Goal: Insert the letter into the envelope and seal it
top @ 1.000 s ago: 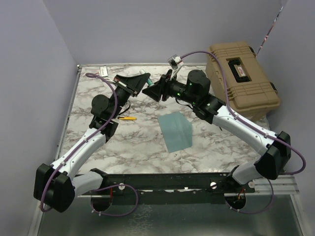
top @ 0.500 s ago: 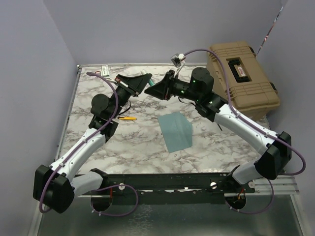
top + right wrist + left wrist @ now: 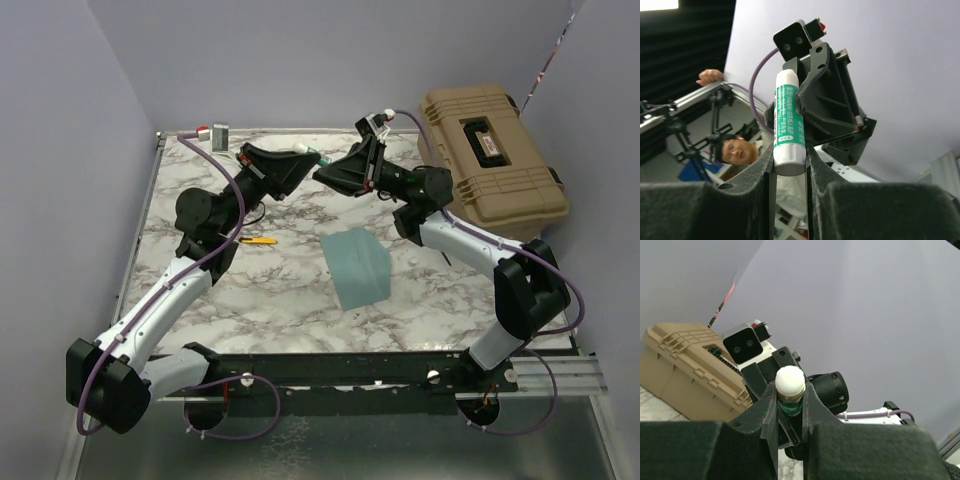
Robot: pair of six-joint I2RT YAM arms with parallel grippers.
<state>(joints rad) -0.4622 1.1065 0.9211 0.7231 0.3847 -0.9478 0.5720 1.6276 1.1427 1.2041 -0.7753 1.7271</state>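
Observation:
A white and green glue stick (image 3: 313,158) is held in the air over the back of the table, between both grippers. My left gripper (image 3: 302,160) is shut on its white-capped end (image 3: 790,381). My right gripper (image 3: 326,172) is shut on its flat base end (image 3: 789,150). In the right wrist view the stick (image 3: 788,117) runs from my fingers up to the left gripper. The teal-blue envelope (image 3: 357,267) lies flat on the marble table (image 3: 250,290), below and nearer than both grippers. The cream letter is not in view.
A tan hard case (image 3: 492,160) stands at the back right, close to the right arm. It also shows in the left wrist view (image 3: 685,375). A small yellow pen-like object (image 3: 258,240) lies left of the envelope. Purple walls close in the back and left.
Both wrists have risen and tilted upward. The right gripper moved up and back to the glue stick, which the left gripper was holding, and now grips its base end.

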